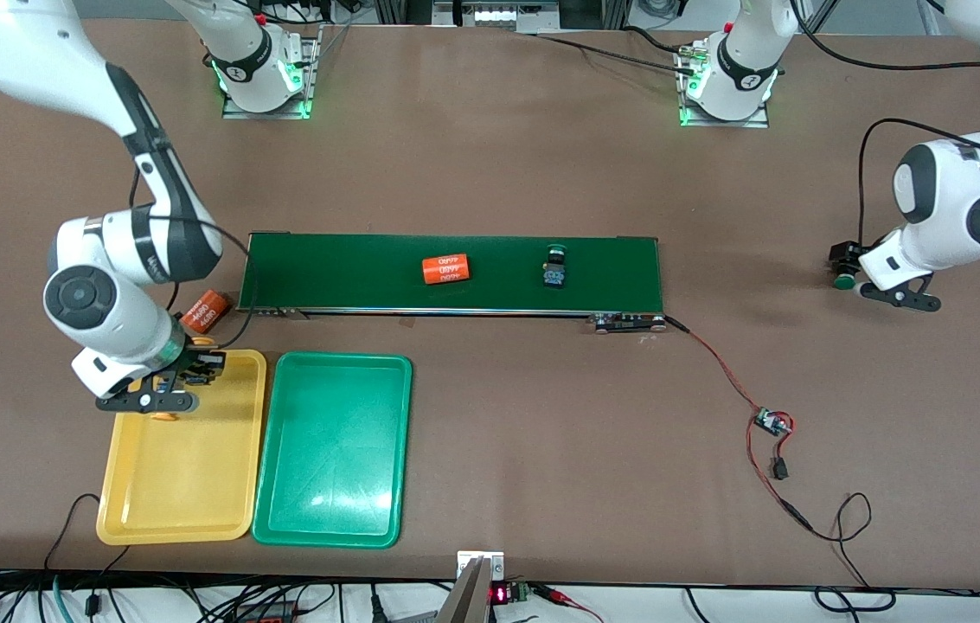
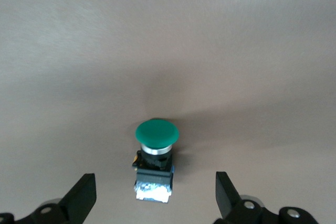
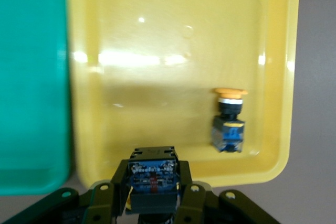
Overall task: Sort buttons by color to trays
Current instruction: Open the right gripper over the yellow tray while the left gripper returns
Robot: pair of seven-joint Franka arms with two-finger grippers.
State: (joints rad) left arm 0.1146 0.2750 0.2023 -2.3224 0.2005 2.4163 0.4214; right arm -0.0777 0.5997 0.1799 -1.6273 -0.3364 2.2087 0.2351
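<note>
- The right gripper [image 1: 163, 391] hangs over the end of the shallow yellow plastic tray [image 1: 187, 484] that lies toward the robots' bases, its fingers [image 3: 116, 184] clenched on a push-button switch with a black-and-blue body [image 3: 153, 179]; its cap colour cannot be told from the wrist view.
- A second switch with a round yellow-orange cap [image 3: 228, 124] already lies in the yellow tray, near its rim.
- The matching shallow green plastic tray [image 1: 334, 450] lies just beside the yellow one, toward the left arm's end.
- The left gripper [image 1: 887, 290] waits low over bare table at the left arm's end, jaws spread wide, with a green-capped switch [image 2: 155, 158] between the fingers [image 2: 81, 198], untouched.
- Another green-capped switch [image 1: 554, 265] lies on the long dark-green conveyor belt [image 1: 351, 272].
- An orange cylinder marked 4680 [image 1: 445, 269] rests on the belt too; another orange cylinder [image 1: 206, 311] lies on the table by the belt's end, near the yellow tray.
</note>
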